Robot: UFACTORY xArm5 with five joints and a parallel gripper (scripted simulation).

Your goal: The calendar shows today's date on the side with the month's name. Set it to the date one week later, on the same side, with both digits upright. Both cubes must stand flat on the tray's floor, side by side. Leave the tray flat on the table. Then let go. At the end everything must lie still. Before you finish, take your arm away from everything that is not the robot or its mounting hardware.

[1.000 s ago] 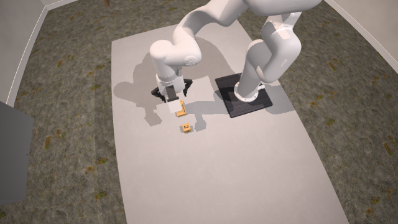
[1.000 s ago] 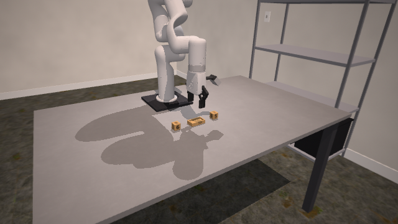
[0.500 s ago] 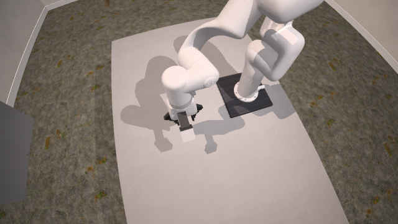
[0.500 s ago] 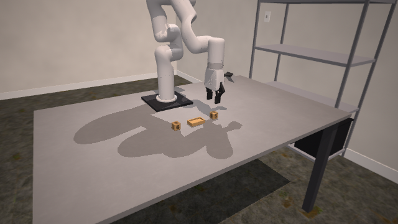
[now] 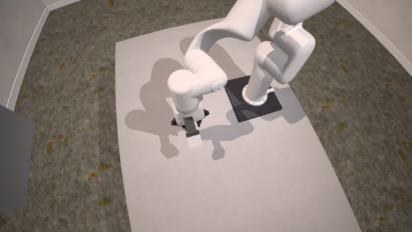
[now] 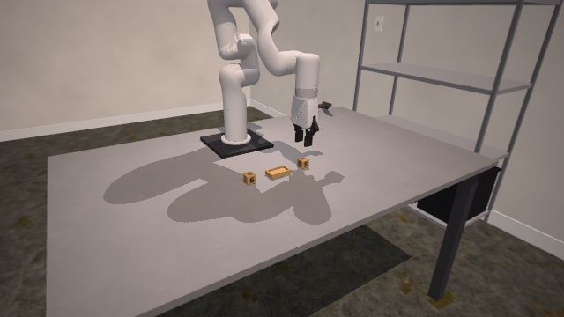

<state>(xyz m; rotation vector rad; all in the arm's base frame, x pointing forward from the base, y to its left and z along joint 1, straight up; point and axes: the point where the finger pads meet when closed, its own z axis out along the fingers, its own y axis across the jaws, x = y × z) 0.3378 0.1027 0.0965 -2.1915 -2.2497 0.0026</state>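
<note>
In the exterior view the small wooden tray (image 6: 278, 172) lies flat on the table and holds nothing. One wooden cube showing a 6 (image 6: 249, 178) stands on the table to its left. A second cube showing a 5 (image 6: 302, 163) stands on the table to its right. My gripper (image 6: 307, 136) hangs above the table, just behind and above the cube with the 5, pointing down. Its fingers are partly open with nothing between them. In the top view my gripper (image 5: 192, 129) is seen from above, and the arm hides the tray and both cubes.
The arm's black base plate (image 6: 236, 143) sits behind the tray; it also shows in the top view (image 5: 253, 98). A metal shelf rack (image 6: 441, 75) stands beyond the table's right edge, with a dark box (image 6: 454, 198) under it.
</note>
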